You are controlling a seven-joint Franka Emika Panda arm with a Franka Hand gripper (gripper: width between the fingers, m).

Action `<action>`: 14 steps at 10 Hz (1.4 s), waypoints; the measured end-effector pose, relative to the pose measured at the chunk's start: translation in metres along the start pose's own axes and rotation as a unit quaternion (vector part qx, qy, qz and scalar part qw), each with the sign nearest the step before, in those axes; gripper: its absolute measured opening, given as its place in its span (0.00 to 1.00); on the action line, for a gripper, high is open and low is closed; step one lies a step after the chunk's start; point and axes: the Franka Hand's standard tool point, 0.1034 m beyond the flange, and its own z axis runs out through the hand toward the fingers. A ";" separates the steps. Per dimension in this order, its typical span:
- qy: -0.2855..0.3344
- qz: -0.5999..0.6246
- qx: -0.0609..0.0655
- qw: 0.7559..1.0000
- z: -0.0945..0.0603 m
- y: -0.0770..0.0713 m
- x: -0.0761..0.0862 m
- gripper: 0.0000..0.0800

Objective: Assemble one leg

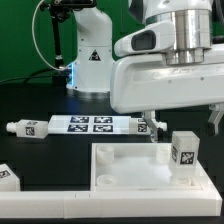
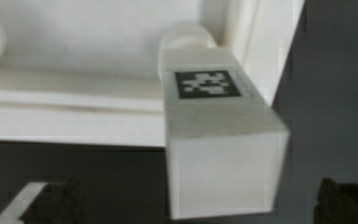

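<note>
A leg (image 1: 184, 152), a chunky white peg with a square marker tag, stands upright on the right corner of the large white square panel (image 1: 120, 172). My gripper (image 1: 150, 127) hangs just behind the panel, in line with that leg. In the wrist view the leg (image 2: 222, 130) fills the middle, against the panel (image 2: 69, 90). My gripper (image 2: 194, 205) is open, with one dark fingertip (image 2: 43, 202) on each side of the leg and a gap to each. It holds nothing.
A second leg (image 1: 28, 127) lies on the table at the exterior view's left, beside the marker board (image 1: 90, 124). A third tagged leg (image 1: 7, 176) lies at the lower left edge. The white robot base (image 1: 90, 55) stands behind.
</note>
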 end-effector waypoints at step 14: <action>-0.114 0.280 -0.025 0.953 0.011 -0.007 -0.017 0.36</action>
